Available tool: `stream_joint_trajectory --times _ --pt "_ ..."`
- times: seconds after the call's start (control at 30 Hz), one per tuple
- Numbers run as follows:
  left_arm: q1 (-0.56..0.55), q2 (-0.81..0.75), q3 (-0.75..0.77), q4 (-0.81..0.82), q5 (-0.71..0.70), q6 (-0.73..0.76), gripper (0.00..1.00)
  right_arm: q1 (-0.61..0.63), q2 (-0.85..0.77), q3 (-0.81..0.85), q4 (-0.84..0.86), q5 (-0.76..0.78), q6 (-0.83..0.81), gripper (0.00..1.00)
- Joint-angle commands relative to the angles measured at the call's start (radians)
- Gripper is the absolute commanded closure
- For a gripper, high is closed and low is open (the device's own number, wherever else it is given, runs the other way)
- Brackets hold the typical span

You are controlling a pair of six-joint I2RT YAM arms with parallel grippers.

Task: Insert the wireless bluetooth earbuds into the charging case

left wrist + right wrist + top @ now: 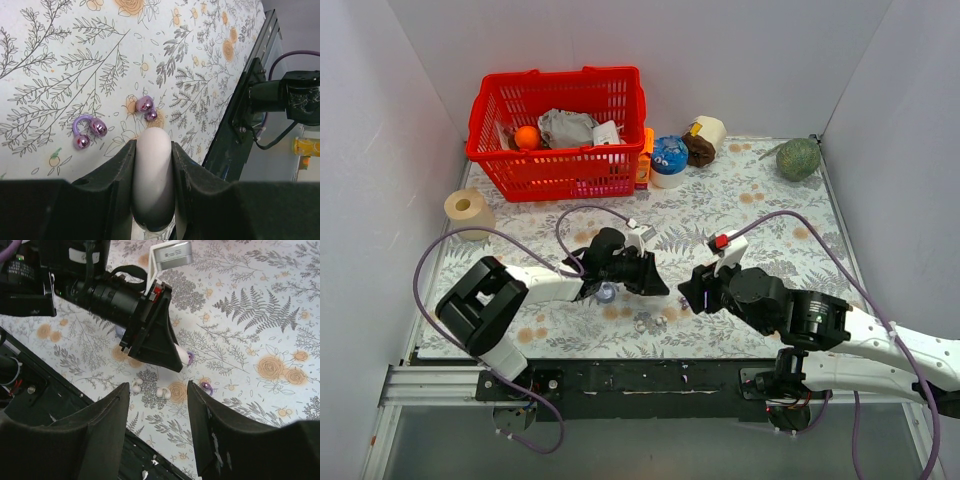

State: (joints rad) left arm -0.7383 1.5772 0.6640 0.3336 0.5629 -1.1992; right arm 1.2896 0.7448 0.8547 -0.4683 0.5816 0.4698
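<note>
My left gripper [154, 146] is shut on the charging case [154, 180], a pale rounded pebble held edge-on between the fingers, low over the table. Two shiny purple earbuds lie on the floral mat just beyond it: one [145, 105] straight ahead, one with a lavender hook [90, 131] to the left. In the right wrist view the case tip [182, 357] pokes from the left gripper, with one bud [206, 387] near it and another [191, 356] right beside the tip. My right gripper [159, 432] is open and empty, above the mat to their right. In the top view the left gripper [656, 283] and the right gripper [693, 293] face each other.
Two small white bits [135, 385] [163, 393] lie near the black front edge [30, 390]. A small bluish round thing [607, 292] sits under the left arm. A red basket [560, 130], tape roll [469, 208], cup [669, 160] and green ball [798, 158] stand at the back.
</note>
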Motion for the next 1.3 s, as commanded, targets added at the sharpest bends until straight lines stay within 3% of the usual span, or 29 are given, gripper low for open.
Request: stream_joint_trajectory --times 0.0,0.17,0.27,0.3,0.4,0.5,0.53,0.6,0.73,0.87,0.9,0.97,1.0,1.03,1.07,1.17,1.23,1.27 --pt "0.011 0.073 0.068 -0.131 0.069 0.070 1.00 -0.003 0.018 -0.022 0.066 -0.022 0.009 0.43" --pt "0.027 0.107 0.075 -0.139 0.074 0.079 1.00 -0.003 0.018 -0.029 0.077 -0.014 -0.007 0.42" --pt "0.030 0.110 0.083 -0.142 0.068 0.089 0.90 -0.003 0.016 -0.034 0.074 -0.011 -0.007 0.42" --pt "0.031 0.112 0.097 -0.154 0.069 0.095 0.72 -0.003 0.016 -0.034 0.073 -0.012 -0.007 0.42" --pt "0.033 0.116 0.121 -0.197 0.065 0.122 0.48 -0.003 0.016 -0.037 0.063 -0.014 0.000 0.42" --pt "0.034 0.101 0.125 -0.229 0.045 0.145 0.31 -0.003 0.008 -0.036 0.059 -0.012 0.003 0.42" --pt "0.036 0.095 0.126 -0.240 0.031 0.150 0.14 -0.003 0.007 -0.036 0.054 -0.009 0.004 0.42" --pt "0.037 0.076 0.131 -0.275 0.025 0.164 0.02 -0.003 -0.001 -0.034 0.050 -0.005 0.004 0.42" --pt "0.048 0.014 0.149 -0.370 -0.056 0.190 0.02 -0.003 -0.016 -0.026 0.040 0.006 0.004 0.41" --pt "0.053 -0.117 0.192 -0.464 -0.292 0.150 0.02 -0.003 -0.030 -0.022 0.030 0.035 -0.005 0.41" --pt "0.053 -0.168 0.200 -0.491 -0.423 0.124 0.02 -0.003 -0.038 -0.023 0.023 0.044 -0.005 0.41" --pt "0.054 -0.212 0.204 -0.498 -0.550 0.015 0.02 -0.003 -0.041 -0.026 0.022 0.078 -0.005 0.40" --pt "0.054 -0.238 0.195 -0.510 -0.689 -0.038 0.02 -0.003 -0.048 -0.031 0.026 0.089 -0.002 0.40" --pt "0.057 -0.276 0.184 -0.515 -0.734 -0.183 0.02 -0.003 -0.053 -0.036 0.033 0.113 0.015 0.39" --pt "0.063 -0.298 0.169 -0.516 -0.745 -0.232 0.02 -0.003 -0.059 -0.054 0.040 0.122 0.020 0.37" --pt "0.131 -0.329 0.115 -0.449 -0.486 -0.277 0.02 -0.003 -0.111 -0.112 0.127 0.106 0.036 0.34" --pt "0.129 -0.335 0.099 -0.401 -0.358 -0.283 0.02 -0.003 -0.153 -0.134 0.184 0.065 0.038 0.32" --pt "0.116 -0.370 0.083 -0.377 -0.362 -0.331 0.02 -0.003 -0.159 -0.135 0.183 0.055 0.038 0.31"
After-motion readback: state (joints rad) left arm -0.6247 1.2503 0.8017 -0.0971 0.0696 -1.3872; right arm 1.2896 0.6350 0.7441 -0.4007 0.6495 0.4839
